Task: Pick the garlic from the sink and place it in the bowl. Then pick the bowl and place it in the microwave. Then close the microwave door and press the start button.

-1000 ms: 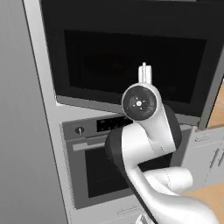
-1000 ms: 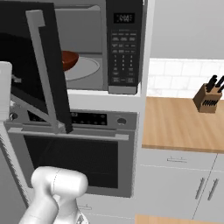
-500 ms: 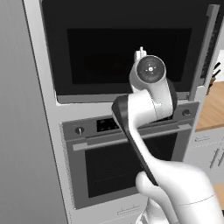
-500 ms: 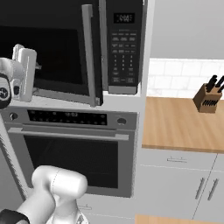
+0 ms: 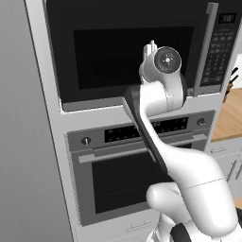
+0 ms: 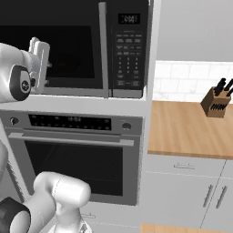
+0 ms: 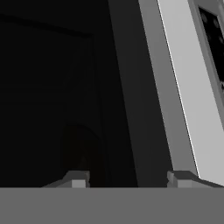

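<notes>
In the tall steel-grey cabinet column, the microwave [image 6: 82, 48] sits built in at the top, and the microwave door [image 5: 127, 52] lies flat across its front, a wide glossy black panel with a darker rectangular window. A long, straight silver handle [image 6: 103, 48] runs vertically down the door's right edge, just beside the black keypad strip [image 6: 127, 50], which carries rows of small pale buttons under a small display.

The gripper [image 7: 127, 179] is raised in front of the door's lower half; in the hand view its two small dark fingertips [image 7: 78, 179] stand apart with nothing between them, pointing at the dark window and the grey lower frame of the door. From the base views I cannot tell whether the fingers touch the glass. The white arm with its dark joints bends up from below, its round wrist cap facing the left base camera.

Directly beneath is the oven [image 6: 73, 154], brushed steel with a dark glass window, a horizontal bar handle, a black control strip and round knobs. To the right, a smooth light wooden counter [image 6: 186, 132] tops grey cabinet drawers with slim handles, backed by white tile. A wooden knife block [image 6: 217, 102] with dark handles stands on it, well apart from the microwave.
</notes>
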